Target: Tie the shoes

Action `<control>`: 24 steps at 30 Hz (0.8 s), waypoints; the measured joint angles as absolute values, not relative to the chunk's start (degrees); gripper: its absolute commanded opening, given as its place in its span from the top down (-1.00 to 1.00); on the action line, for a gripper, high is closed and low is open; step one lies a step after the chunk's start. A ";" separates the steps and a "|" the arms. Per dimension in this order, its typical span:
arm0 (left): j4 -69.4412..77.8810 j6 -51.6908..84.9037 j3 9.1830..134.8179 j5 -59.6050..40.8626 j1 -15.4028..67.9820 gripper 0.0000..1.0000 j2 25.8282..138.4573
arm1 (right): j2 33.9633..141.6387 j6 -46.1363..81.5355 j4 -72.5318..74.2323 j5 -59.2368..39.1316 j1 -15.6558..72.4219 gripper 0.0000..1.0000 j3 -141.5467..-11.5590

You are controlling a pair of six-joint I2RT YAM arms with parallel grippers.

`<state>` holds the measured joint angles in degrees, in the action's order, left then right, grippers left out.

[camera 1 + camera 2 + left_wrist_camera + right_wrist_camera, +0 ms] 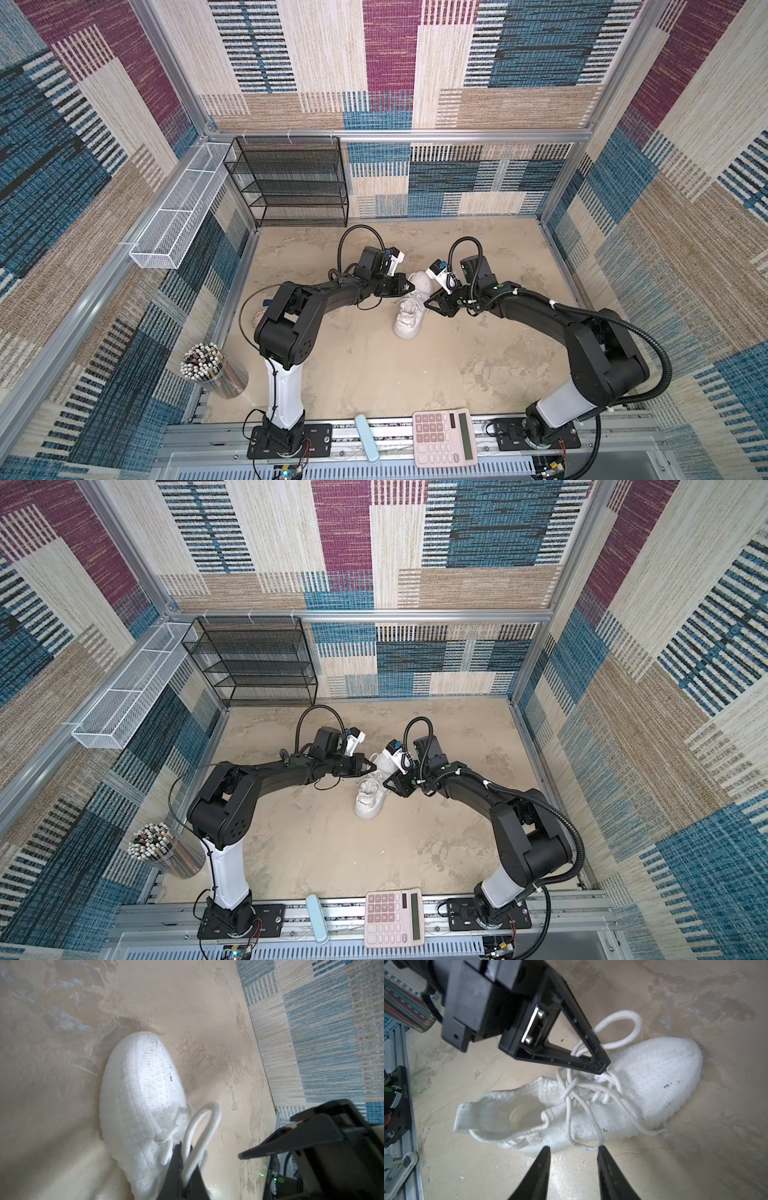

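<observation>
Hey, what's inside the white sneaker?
Looking into the white sneaker, only its pale insole shows, nothing on it. Further forward, the tongue and laces cover the inside, so the toe end cannot be checked.

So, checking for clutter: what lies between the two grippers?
Only the sneaker's laced middle. The left gripper, shut on a lace loop, sits on one side, the open right gripper on the other; clearest in the right wrist view.
</observation>
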<state>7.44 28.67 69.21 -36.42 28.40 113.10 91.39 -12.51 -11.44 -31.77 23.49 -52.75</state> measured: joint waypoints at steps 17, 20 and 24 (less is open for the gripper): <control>9.19 30.22 68.10 -37.85 28.25 1.00 113.16 | 99.59 -20.99 -13.85 -32.73 23.55 0.02 -60.31; 9.58 30.24 68.03 -37.87 28.14 1.00 113.16 | 101.10 -21.89 -15.49 -32.47 23.66 0.04 -62.15; 9.61 30.24 68.03 -37.89 27.90 1.00 113.16 | 101.78 -22.81 -17.26 -32.95 23.88 0.09 -62.67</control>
<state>9.61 30.24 68.03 -37.89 27.90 113.16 101.78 -22.81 -17.26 -32.95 23.88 -62.67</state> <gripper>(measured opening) 0.065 0.475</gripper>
